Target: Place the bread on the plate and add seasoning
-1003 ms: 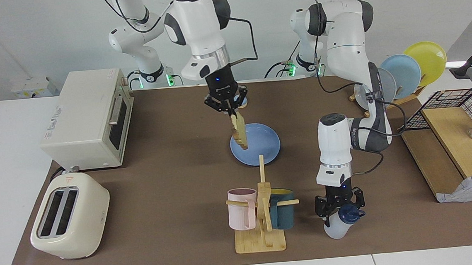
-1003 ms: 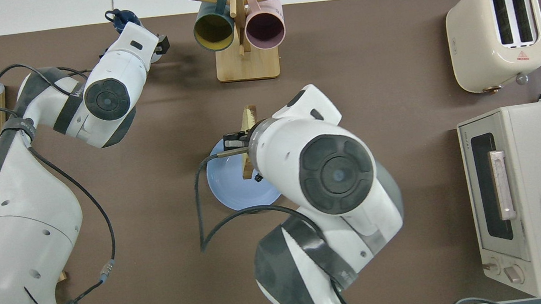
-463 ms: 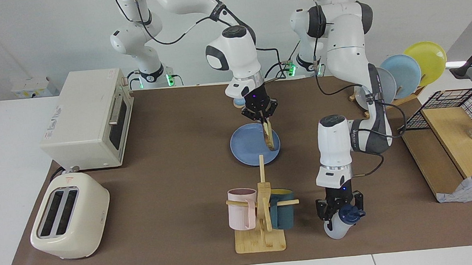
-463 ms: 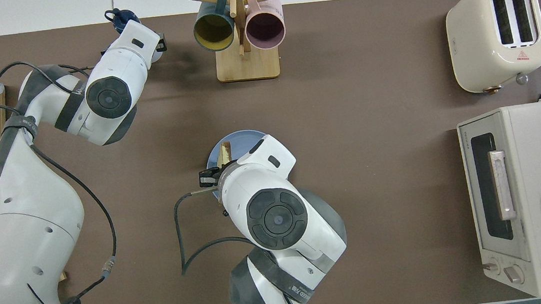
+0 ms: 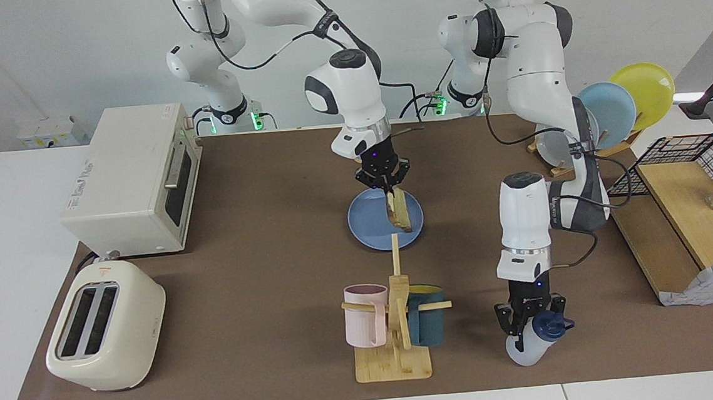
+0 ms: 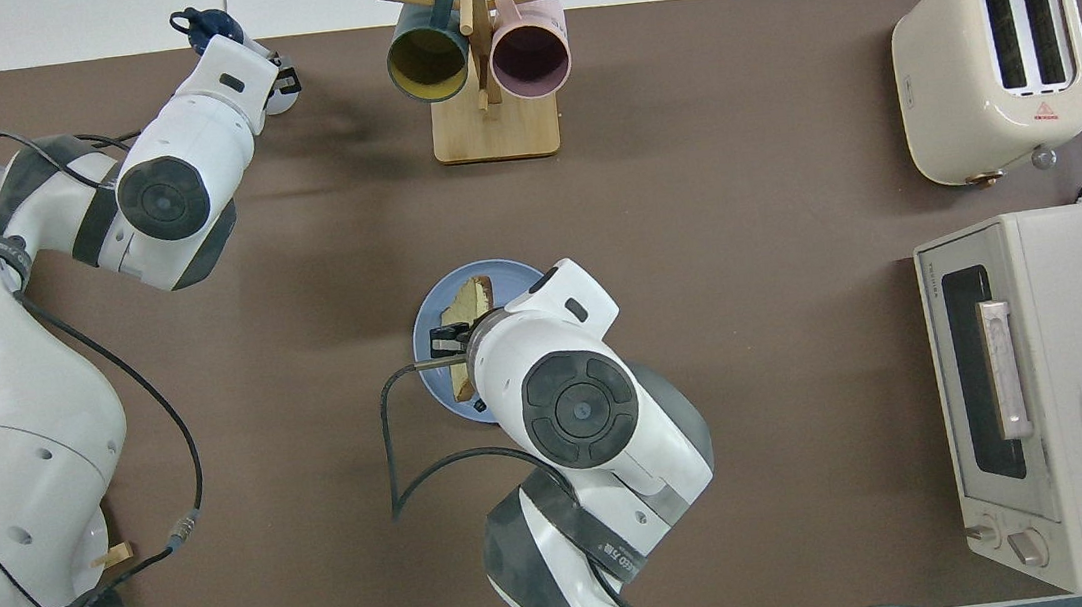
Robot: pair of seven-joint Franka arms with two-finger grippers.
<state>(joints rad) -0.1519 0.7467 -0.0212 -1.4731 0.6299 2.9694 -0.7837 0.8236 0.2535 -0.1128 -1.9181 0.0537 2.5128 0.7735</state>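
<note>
two grippers busy: right gripper (image 5: 386, 186) grips bread (image 5: 399, 211) over plate (image 5: 367, 221); left gripper (image 5: 532, 329) at seasoning (image 5: 537, 337).

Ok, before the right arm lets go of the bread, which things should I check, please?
1. Bread over the plate: ok.
2. Bread's lower edge touching the plate: cannot tell.
3. Bread lying flat: not ok, it hangs on edge, tilted.
4. Right end effector shut on the bread's top edge: ok.
5. Left end effector at the neck of the seasoning bottle: ok; firm hold: cannot tell.
6. Bottle's cap on: ok.
</note>
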